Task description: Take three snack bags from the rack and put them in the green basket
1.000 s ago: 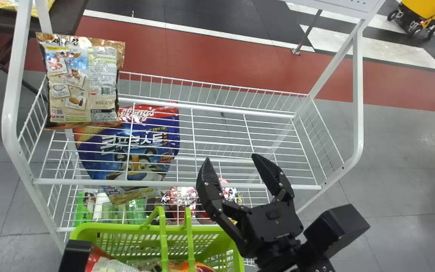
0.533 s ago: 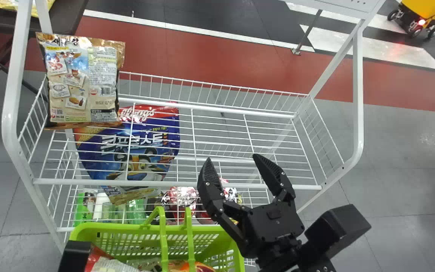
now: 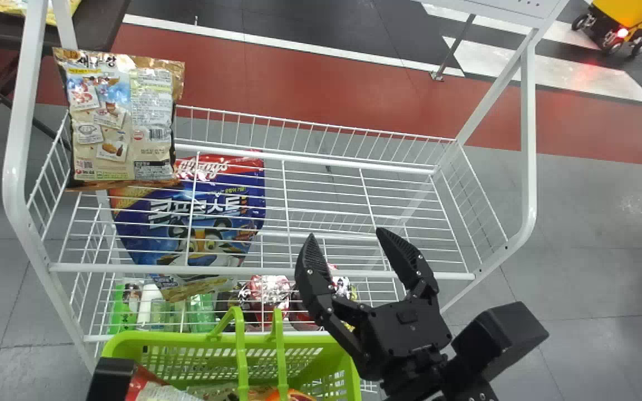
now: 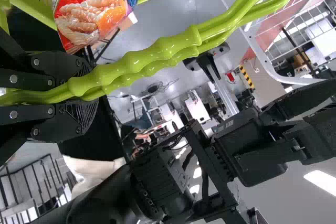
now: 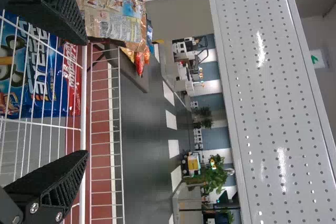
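Note:
A beige-brown snack bag (image 3: 123, 122) leans upright at the left end of the white rack (image 3: 276, 272); the right wrist view also has this bag (image 5: 118, 17). My right gripper (image 3: 345, 233) hangs over the rack's front edge, right of the bag and apart from it; in its wrist view the gripper (image 5: 85, 97) is open, holding nothing. Below the rack's front, the green basket (image 3: 326, 346) contains several bags, partly cut off. Part of my left gripper's arm (image 3: 110, 380) shows beside it; in its wrist view the left gripper (image 4: 93, 85) is shut on the basket's handles (image 4: 149, 59).
A blue cereal bag (image 3: 204, 217) lies on the shelf below the wires, with bottles (image 3: 203, 312) and red-white packs (image 3: 268, 295) farther down. White posts (image 3: 15, 161) frame both ends of the rack. A perforated white panel (image 5: 273, 98) stands above it in the right wrist view.
My right gripper has shifted slightly to the right in the head view, still open. The basket and the left arm have barely moved. The beige-brown bag has stayed in place.

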Robot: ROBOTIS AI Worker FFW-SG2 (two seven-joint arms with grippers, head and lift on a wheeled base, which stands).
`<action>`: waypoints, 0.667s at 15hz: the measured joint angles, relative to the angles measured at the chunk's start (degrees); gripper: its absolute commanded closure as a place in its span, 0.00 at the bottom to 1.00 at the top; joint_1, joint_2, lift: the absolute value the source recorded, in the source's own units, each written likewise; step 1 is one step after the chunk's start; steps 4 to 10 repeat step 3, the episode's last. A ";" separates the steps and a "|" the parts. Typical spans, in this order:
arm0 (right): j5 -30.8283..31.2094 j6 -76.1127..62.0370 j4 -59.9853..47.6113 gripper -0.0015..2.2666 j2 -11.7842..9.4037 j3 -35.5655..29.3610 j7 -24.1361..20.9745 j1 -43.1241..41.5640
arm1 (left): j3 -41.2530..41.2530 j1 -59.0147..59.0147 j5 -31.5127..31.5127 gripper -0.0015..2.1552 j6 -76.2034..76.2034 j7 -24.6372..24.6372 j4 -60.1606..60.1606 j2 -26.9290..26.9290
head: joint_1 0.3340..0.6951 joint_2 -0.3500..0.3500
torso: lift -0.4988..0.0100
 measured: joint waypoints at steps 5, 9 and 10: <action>-1.34 -0.64 2.28 0.03 0.17 -3.84 0.41 0.25 | 0.78 0.28 0.06 0.73 -0.26 -0.60 0.05 0.00 | 1.00 0.00 | 0.96; -1.34 -0.64 2.28 0.03 0.17 -3.84 0.41 0.25 | 0.78 0.28 0.06 0.73 -0.26 -0.60 0.05 0.00 | 1.00 0.00 | 0.96; -1.34 -0.64 2.28 0.03 0.17 -3.84 0.41 0.25 | 0.78 0.28 0.06 0.73 -0.26 -0.60 0.05 0.00 | 1.00 0.00 | 0.96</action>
